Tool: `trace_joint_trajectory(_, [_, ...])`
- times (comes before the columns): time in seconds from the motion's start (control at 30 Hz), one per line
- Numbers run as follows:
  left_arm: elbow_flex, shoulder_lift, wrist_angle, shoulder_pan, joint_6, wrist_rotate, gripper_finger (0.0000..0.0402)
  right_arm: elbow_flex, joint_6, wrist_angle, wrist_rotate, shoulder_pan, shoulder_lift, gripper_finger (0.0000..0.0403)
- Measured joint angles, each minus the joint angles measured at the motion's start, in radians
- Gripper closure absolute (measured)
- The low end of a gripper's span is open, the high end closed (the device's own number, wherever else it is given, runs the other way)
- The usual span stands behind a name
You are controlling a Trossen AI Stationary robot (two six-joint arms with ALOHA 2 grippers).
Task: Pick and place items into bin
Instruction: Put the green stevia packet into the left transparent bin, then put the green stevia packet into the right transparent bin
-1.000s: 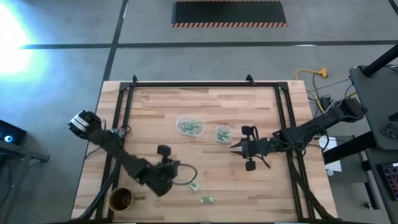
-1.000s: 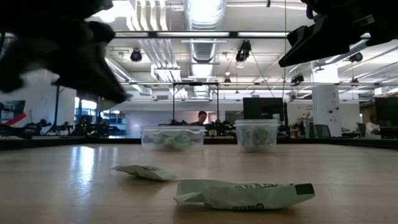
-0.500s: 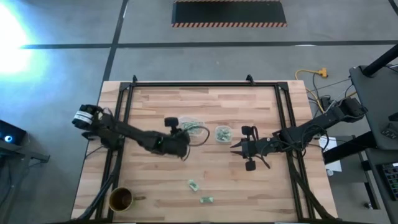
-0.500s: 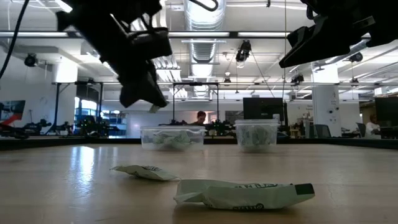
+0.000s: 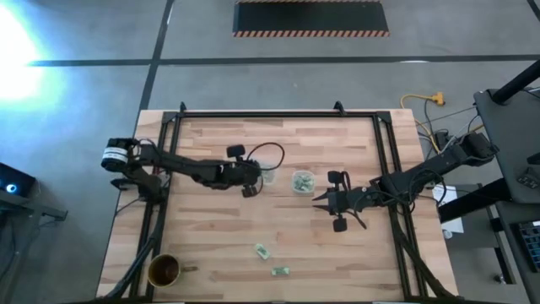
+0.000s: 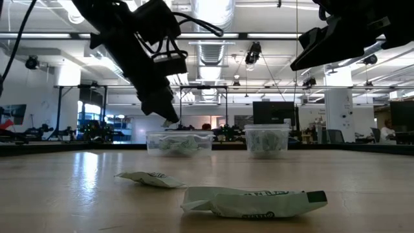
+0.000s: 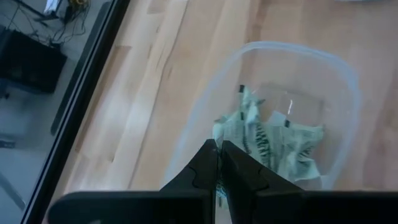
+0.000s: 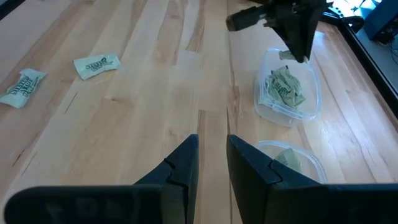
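We note a wooden table (image 5: 211,228) bounded by a black frame (image 5: 278,114) along its top, left and right edges in the high view. The middle and lower right of the boards lie bare. Two wrapped pieces (image 5: 262,251) (image 5: 280,271) sit loose near the bottom centre, close together but apart; in the low view they lie in the foreground (image 6: 150,178) (image 6: 252,202). A brown cup (image 5: 164,271) stands at the bottom left corner, well apart from them.

Two clear tubs sit near the table centre: the left tub (image 5: 267,175) and the right tub (image 5: 303,181), side by side with a gap between. Both hold wrapped pieces; the left wrist view shows a crumpled green and white heap (image 7: 273,140) inside the left tub (image 7: 348,93).

The left arm reaches from the left edge across to the centre, stretched nearly level. The left gripper (image 5: 250,179) hangs over the near rim of the left tub; in the low view it points down above that tub (image 6: 169,119). Its fingers (image 7: 205,168) are pressed together, and a sliver of wrapper shows between them in the left wrist view, so we read it as pinching a wrapped piece.

The right arm comes in from the right edge. The right gripper (image 5: 323,200) hovers just right of the right tub, its fingers (image 8: 183,162) partly apart with nothing between them.
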Motion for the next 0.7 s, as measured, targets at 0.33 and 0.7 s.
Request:
trace_joint_trajectory(0.33, [-0.001, 0.000, 0.000, 0.018, 0.000, -0.004, 0.0355, -0.008, 0.002, 0.000, 0.000, 0.000, 0.000, 0.0330])
trace_joint_trajectory(0.7, [0.007, -0.016, 0.000, -0.008, -0.026, 0.009, 0.0263, -0.011, 0.030, 0.018, -0.064, 0.000, 0.000, 0.0330])
